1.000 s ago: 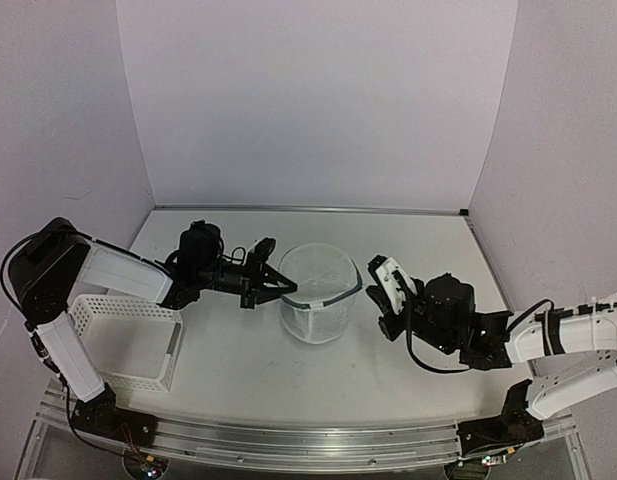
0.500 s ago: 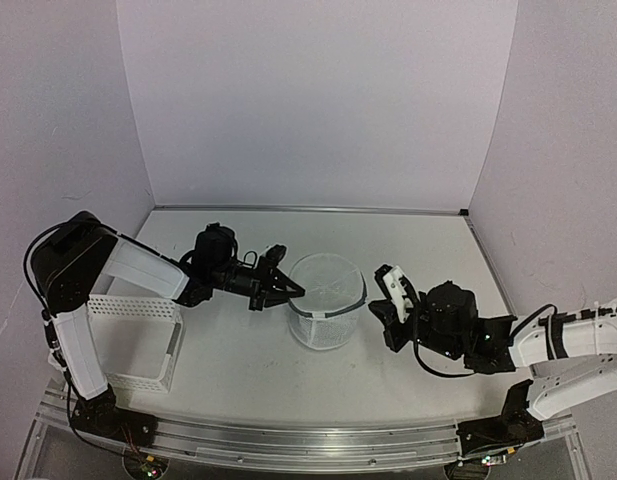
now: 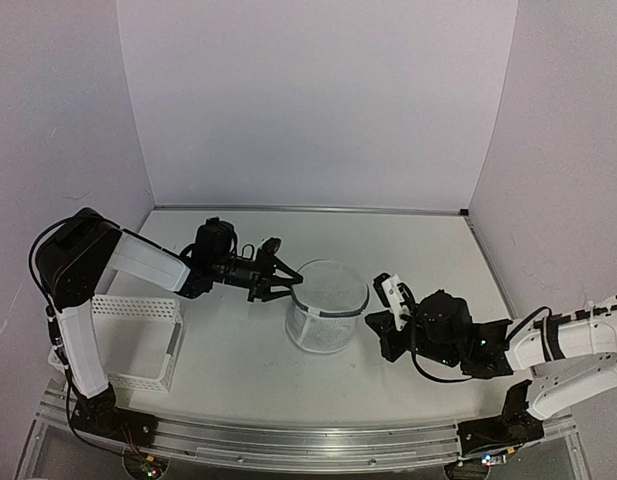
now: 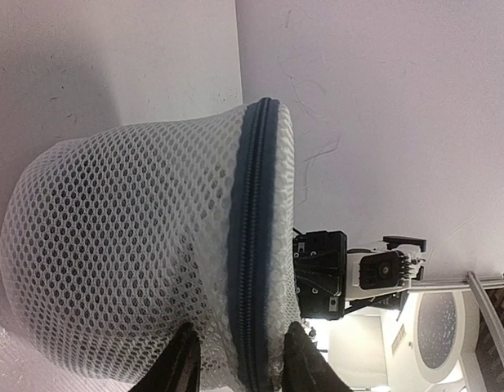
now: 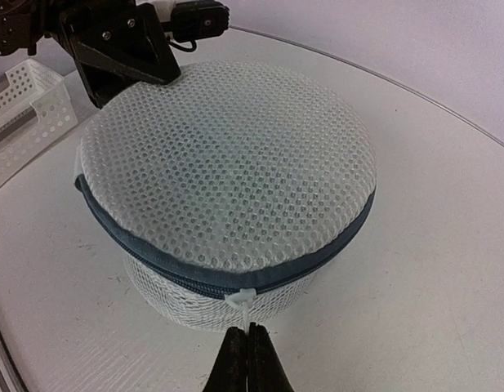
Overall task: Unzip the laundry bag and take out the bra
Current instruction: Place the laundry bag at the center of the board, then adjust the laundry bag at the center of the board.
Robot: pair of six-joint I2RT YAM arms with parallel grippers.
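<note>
Right tool [image 5: 249,349] first: its two fingers are pressed together, and they pinch the thin end of the white pull tab [image 5: 242,299] that hangs from the zip. From its own camera I see the tab sitting at the near side of the laundry bag [image 5: 227,163], right on the dark blue zip band [image 5: 145,255]. That band goes round under the flat mesh top, and the part I can see is zipped up.

The left tool [image 3: 285,284] is on the other side of the bag, at its far left edge. Its fingers [image 4: 185,359] are apart. In its camera the zip band runs down between them, one finger on each side. I cannot tell if they touch the mesh.

The bag stands upright near the middle of the counter [image 3: 438,250], between my two tools. It is round, white and full of little holes. I see a darker patch low inside the mesh from the left camera, but I cannot tell if that is the bra.

A white basket [image 3: 134,308] with a lattice wall sits at the left of the counter, near the left arm and well apart from the bag.
</note>
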